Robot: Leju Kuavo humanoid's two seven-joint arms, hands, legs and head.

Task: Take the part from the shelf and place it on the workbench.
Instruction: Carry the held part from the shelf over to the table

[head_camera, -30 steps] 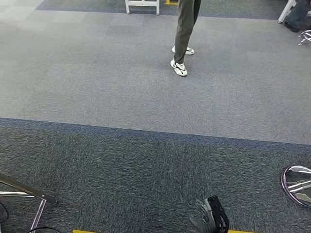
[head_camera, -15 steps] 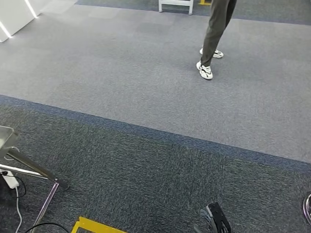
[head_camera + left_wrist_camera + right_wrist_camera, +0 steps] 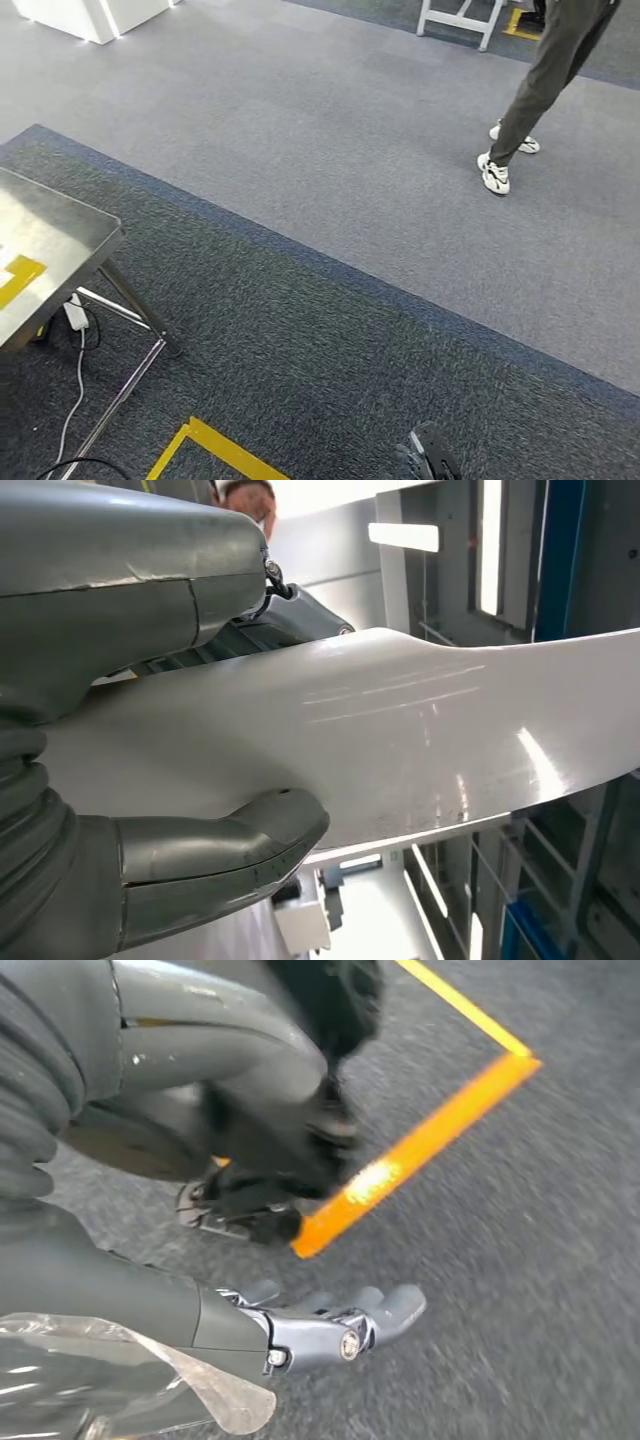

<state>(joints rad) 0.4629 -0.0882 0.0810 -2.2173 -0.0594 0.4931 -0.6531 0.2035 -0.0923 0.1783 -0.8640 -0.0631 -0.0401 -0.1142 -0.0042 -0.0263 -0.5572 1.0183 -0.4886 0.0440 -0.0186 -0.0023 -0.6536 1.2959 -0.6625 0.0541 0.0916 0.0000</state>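
Head view: evenly lit from overhead, bright, soft short shadows under the metal table [image 3: 53,240] near left and by the person's shoes [image 3: 494,175] far right; table top shows dull glare, pic sharp w/ slight softness at edges. Left wrist view: strong backlight from ceiling strip lights [image 3: 404,536], blown-out whites, sheen streaks and specular spots on the white part [image 3: 423,740], the left hand [image 3: 136,730] close and a bit soft. Right wrist view: heavy motion blur on carpet and yellow floor tape [image 3: 423,1145], dimmer, right hand [image 3: 226,1190] grey and fairly sharp.
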